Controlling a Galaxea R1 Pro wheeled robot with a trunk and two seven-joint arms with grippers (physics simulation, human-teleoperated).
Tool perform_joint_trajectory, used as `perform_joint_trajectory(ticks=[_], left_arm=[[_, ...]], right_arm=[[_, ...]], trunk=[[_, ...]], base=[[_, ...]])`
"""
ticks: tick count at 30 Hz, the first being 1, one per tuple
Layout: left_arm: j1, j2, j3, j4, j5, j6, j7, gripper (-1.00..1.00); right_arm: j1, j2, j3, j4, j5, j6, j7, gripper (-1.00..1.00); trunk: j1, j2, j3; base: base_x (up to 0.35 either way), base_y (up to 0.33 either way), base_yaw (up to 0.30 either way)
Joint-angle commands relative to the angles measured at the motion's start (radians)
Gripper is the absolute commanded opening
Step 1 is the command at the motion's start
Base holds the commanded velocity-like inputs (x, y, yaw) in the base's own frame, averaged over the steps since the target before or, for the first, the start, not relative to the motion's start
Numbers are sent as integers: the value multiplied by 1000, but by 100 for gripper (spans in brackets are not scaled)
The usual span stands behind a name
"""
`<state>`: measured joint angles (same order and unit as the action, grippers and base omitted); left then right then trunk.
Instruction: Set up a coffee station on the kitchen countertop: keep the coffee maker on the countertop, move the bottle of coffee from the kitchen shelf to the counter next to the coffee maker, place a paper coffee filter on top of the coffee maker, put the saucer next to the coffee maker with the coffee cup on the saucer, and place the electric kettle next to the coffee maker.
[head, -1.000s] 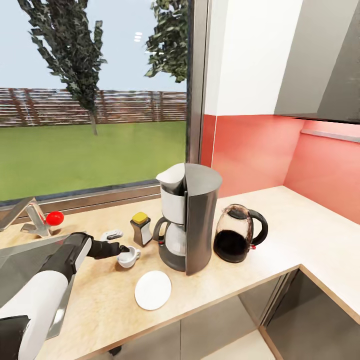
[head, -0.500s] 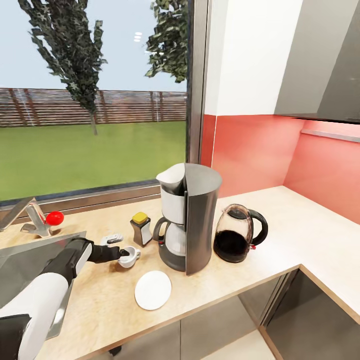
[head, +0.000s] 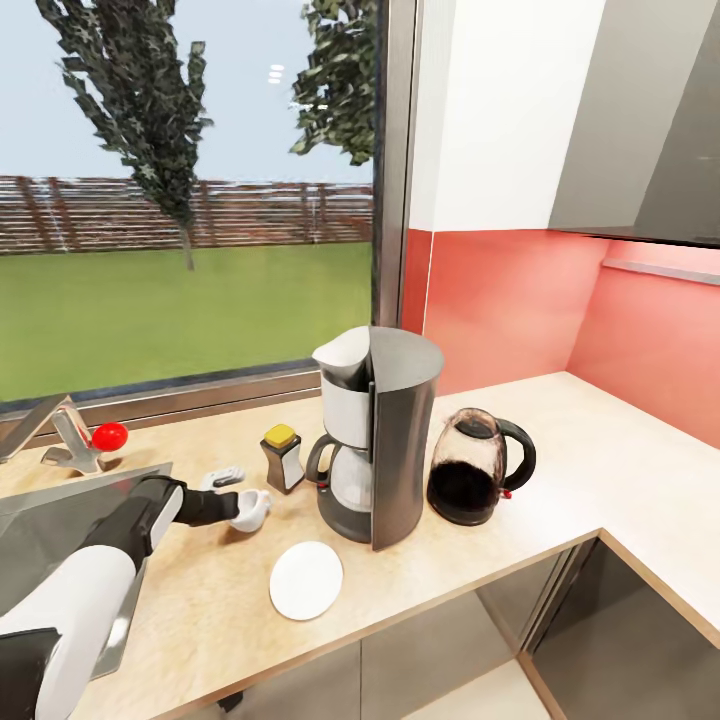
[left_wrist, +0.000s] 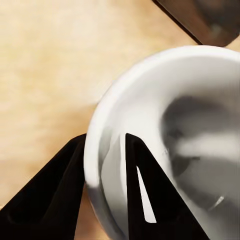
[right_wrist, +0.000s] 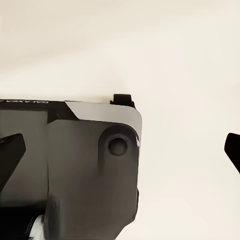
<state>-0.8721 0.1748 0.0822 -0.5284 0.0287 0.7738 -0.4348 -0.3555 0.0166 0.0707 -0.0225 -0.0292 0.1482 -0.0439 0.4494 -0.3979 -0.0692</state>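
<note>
The white coffee cup (head: 254, 507) stands on the counter left of the grey coffee maker (head: 378, 452), and it looks slightly tipped. My left gripper (head: 238, 509) is shut on the cup's rim (left_wrist: 165, 65), with one black finger (left_wrist: 55, 192) outside the wall and the other inside. A white saucer (head: 306, 580) lies bare near the counter's front edge. The yellow-capped coffee bottle (head: 283, 458) stands just left of the coffee maker. A white paper filter (head: 341, 356) sits in the maker's top. Right of the maker is the dark electric kettle (head: 478, 481). My right gripper (right_wrist: 122, 145) is open.
A steel sink (head: 50, 525) and a faucet with a red knob (head: 108, 435) lie at the left, under my left arm. A small white object (head: 224, 475) rests by the sink. The counter (head: 600, 470) runs right into a corner below red backsplash.
My left gripper dropped to the cup and shut on its rim. The cup now sits a little tipped and shifted towards the gripper.
</note>
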Motion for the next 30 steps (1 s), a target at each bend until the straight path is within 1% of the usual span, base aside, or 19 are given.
perform_joint_trajectory(ticks=[1,5,8,30], left_arm=[[-1,0,10,-1,-7,5,-2,-100],[-1,0,43,-1,-7,4,-2,-100],[-1,0,53,-1,-8,4,-3,-100],[-2,0,60,-13,-4,7,-10,-100]], right_arm=[[0,0,7,-2,-3,6,-4,100],[0,0,7,-2,-3,6,-4,100],[0,0,8,-2,-3,7,-4,100],[0,1,7,-3,-4,3,-5,100]], trunk=[[1,-2,-2],[1,-2,-2],[1,-2,-2],[1,-2,-2]], base=[[0,0,0],[0,0,0],[0,0,0],[0,0,0]])
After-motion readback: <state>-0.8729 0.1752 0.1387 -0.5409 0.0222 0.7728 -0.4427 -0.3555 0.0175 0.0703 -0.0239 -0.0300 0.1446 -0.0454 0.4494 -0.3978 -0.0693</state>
